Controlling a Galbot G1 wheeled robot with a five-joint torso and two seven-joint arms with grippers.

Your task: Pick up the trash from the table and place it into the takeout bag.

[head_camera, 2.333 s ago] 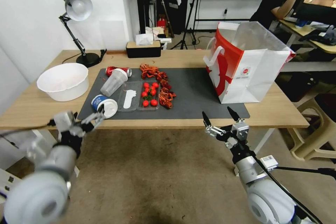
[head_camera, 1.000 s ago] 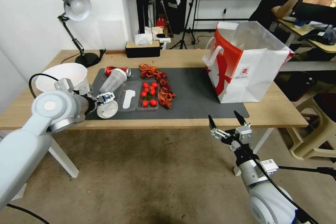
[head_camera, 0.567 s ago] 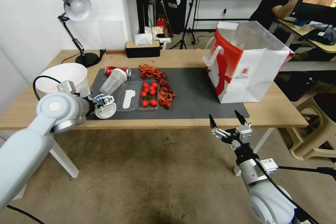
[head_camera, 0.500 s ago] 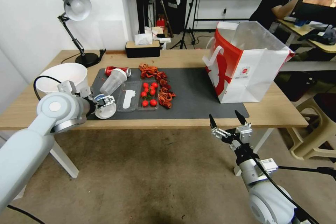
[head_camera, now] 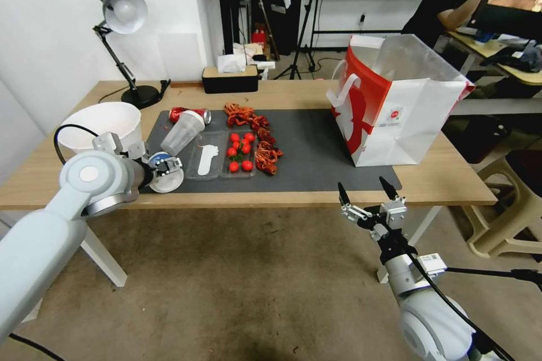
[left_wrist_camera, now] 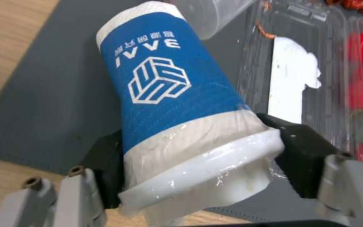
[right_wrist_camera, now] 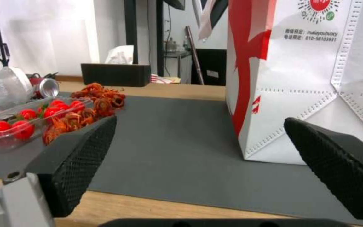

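1. blue-and-white paper cup (left_wrist_camera: 169,104), lying on its side with its white lid toward the table's near edge, sits between the two black pads (left_wrist_camera: 301,151) of the left end effector (head_camera: 164,166), which press on it just behind the lid rim.
2. dark grey mat (head_camera: 316,146) lies under the cup at its near left corner; the cup's base points toward the clear plastic cup (head_camera: 182,131), which also lies on its side, close by.
3. a crushed red can (head_camera: 182,113) lies just behind the clear cup.
4. beside the paper cup is a clear tray (head_camera: 223,161) holding small red tomatoes, with a strip of red-orange scraps (head_camera: 257,135) just past it.
5. the takeout bag (head_camera: 395,107) stands upright on the far right end of the mat, well apart from the cup.
6. the right end effector (head_camera: 366,198) hovers in front of the table's (head_camera: 440,180) near edge, below the bag, fingers spread wide and holding nothing.
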